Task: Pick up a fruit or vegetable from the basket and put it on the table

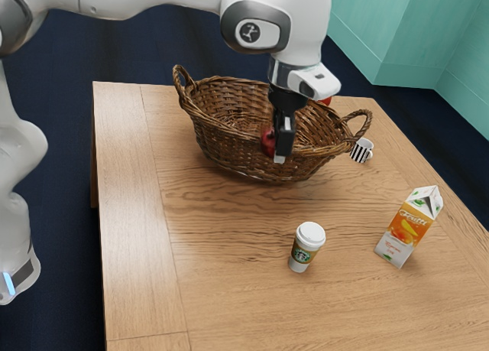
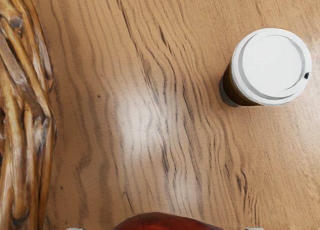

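At the near side of the wicker basket (image 1: 229, 151), we grip a red fruit (image 1: 267, 141) between our fingers (image 1: 284, 141), best carried clear of the rim before a slow lowering onto tabletop (image 1: 221, 236) to the exterior view's left of the coffee cup (image 1: 302, 253).

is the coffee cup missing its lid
No, the white lid is on top of the upright coffee cup.

A carton (image 1: 407, 232) reads "Frutti", a cup (image 1: 310, 235) bears Starbucks' logo (image 1: 302, 255), the arm (image 1: 306, 22) an emblem (image 1: 250, 33).
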### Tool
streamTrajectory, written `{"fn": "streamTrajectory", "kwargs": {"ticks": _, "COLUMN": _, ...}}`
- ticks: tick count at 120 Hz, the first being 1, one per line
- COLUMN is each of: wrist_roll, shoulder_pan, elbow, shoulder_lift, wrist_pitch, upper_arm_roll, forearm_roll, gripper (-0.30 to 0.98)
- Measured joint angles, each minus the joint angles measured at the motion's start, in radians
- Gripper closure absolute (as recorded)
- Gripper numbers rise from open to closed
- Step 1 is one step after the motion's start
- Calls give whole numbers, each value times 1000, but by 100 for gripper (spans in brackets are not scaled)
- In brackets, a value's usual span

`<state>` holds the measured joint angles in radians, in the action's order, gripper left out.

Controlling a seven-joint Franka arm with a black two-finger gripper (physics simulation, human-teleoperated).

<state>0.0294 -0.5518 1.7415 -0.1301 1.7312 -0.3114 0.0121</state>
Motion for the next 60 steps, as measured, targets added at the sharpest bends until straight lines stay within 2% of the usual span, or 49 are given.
{"fn": "streamTrajectory", "kwargs": {"ticks": 43, "wrist_roll": 1, "shoulder_pan": -85, "elbow": 14, "shoulder_lift": -20, "wrist_pitch": -19, "upper_arm_roll": 3, "forearm_roll": 6, "gripper": 32}}
{"fn": "streamTrajectory", "kwargs": {"ticks": 50, "wrist_roll": 1, "shoulder_pan": -92, "elbow": 15, "shoulder_lift": -19, "wrist_pitch": -20, "upper_arm_roll": 3, "forearm_roll": 5, "gripper": 20}}
{"fn": "streamTrajectory", "kwargs": {"ticks": 60, "wrist_roll": 2, "shoulder_pan": -96, "elbow": 14, "shoulder_lift": -19, "wrist_pitch": -21, "upper_arm_roll": 3, "forearm_roll": 4, "gripper": 11}}
